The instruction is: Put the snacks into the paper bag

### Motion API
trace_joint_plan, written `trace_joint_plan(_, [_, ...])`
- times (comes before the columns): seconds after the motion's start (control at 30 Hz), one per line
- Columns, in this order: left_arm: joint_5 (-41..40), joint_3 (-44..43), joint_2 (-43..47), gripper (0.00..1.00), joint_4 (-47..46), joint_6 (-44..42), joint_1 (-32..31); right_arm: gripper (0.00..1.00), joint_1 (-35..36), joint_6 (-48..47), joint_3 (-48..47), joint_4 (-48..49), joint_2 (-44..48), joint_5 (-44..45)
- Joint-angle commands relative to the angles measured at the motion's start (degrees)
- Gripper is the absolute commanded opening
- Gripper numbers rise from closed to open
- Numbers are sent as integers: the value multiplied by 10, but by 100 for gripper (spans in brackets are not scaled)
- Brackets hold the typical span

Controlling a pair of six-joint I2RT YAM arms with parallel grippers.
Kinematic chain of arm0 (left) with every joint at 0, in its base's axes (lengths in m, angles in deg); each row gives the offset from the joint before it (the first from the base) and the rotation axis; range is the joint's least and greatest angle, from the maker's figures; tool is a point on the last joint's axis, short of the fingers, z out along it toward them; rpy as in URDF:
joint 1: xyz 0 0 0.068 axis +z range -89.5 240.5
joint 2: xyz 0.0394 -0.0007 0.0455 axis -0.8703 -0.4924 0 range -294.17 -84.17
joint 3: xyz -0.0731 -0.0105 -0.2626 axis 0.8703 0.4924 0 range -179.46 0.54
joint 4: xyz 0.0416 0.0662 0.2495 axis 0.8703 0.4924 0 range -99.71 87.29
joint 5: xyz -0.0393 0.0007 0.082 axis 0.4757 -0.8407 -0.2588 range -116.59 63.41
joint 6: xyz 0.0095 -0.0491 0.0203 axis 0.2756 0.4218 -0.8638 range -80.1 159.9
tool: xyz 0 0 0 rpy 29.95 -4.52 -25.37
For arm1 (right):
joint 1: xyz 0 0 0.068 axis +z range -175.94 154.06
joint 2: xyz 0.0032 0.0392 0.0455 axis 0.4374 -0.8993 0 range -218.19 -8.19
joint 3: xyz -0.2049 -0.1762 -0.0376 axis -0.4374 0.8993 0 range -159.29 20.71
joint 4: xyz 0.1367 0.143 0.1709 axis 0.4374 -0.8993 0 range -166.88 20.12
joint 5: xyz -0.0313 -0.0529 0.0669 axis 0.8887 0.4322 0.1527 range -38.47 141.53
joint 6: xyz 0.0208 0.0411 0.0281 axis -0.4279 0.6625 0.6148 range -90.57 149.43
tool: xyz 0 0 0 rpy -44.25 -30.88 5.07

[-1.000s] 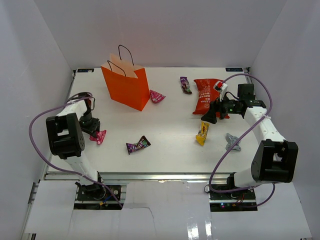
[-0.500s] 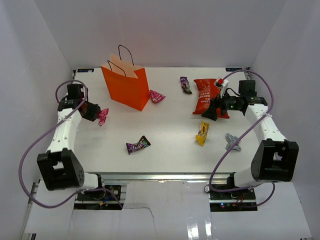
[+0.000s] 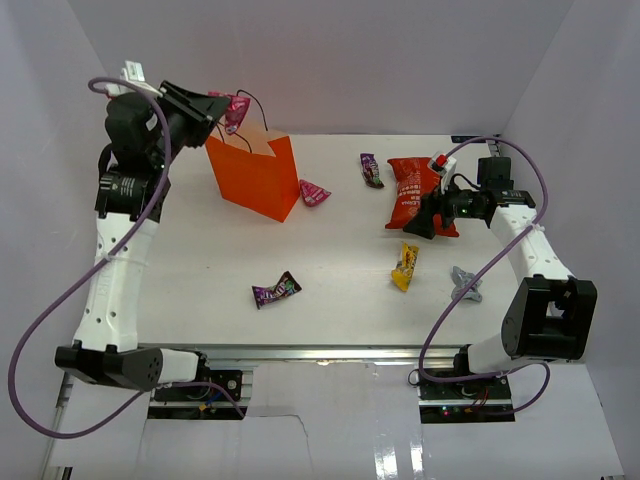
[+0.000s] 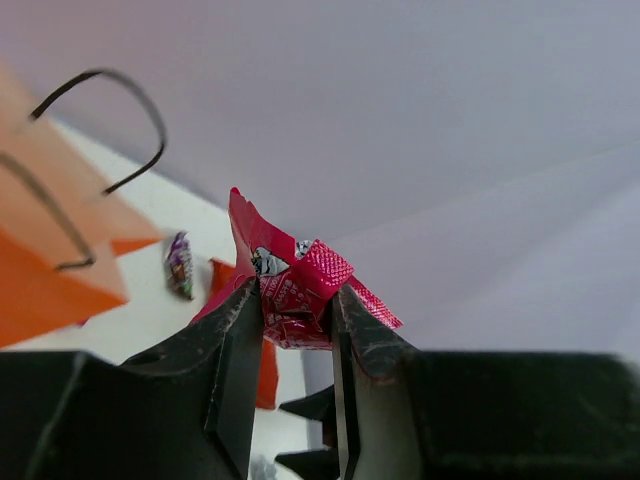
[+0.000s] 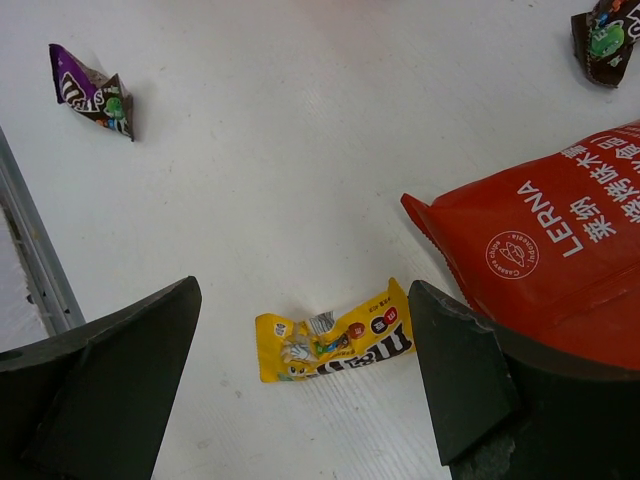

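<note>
My left pincer is clenched on the magenta sweet, raised high over the worktop at the mouth of the paper bag. I judge it's up there so the drop clears the rim and the cord handles. In the wrist view the jaws nip the sweet at its crumpled middle w/ both crimped ends free, so its long axis runs diag., one end up-left, the other low-right. It's a firm enough hold, and opening the jaws should let it fall straight.

The bag stands upright, mouth up, long axis vertical, at the far left of the worktop. A pink sweet lies just beside its base.

My right pincer is released, jaws wide, held well above the near end of the red crisp bag. In its wrist view the yellow sweet sits btwn the fingers, so prob. lining up on one of those two; can't tell which. The crisp bag lies flat, long axis running near-to-far. The yellow sweet lies roughly the same way.

Left to bag: the purple sweet, the dark purple one and the silver-grey one.
</note>
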Motion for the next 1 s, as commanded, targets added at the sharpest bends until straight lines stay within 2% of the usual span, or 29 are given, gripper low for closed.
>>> trace_joint_plan(0.0, [23, -84, -56, 0, -31, -9, -9, 90, 1, -12, -14, -10, 9, -18])
trace_joint_plan(0.1, [28, -169, -136, 0, -29, -16, -14, 90, 1, -12, -10, -10, 14, -19])
trace_joint_plan(0.27, [-3, -225, -225, 0, -21, -44, -14, 90, 1, -17, 4, -7, 24, -19])
trace_joint_plan(0.4, [-11, -215, -244, 1, -13, -64, -14, 90, 1, -17, 12, -7, 31, -17])
trace_joint_plan(0.73, [-39, -134, -222, 7, -8, -100, -13, 90, 1, -19, 8, -5, 27, -18])
trace_joint_plan(0.93, [-55, -93, -209, 19, -7, -110, -13, 90, 1, -18, 5, -2, 24, -19])
trace_joint_plan(0.97, [-57, -92, -209, 26, -7, -110, -13, 90, 1, -18, 5, -2, 24, -20])
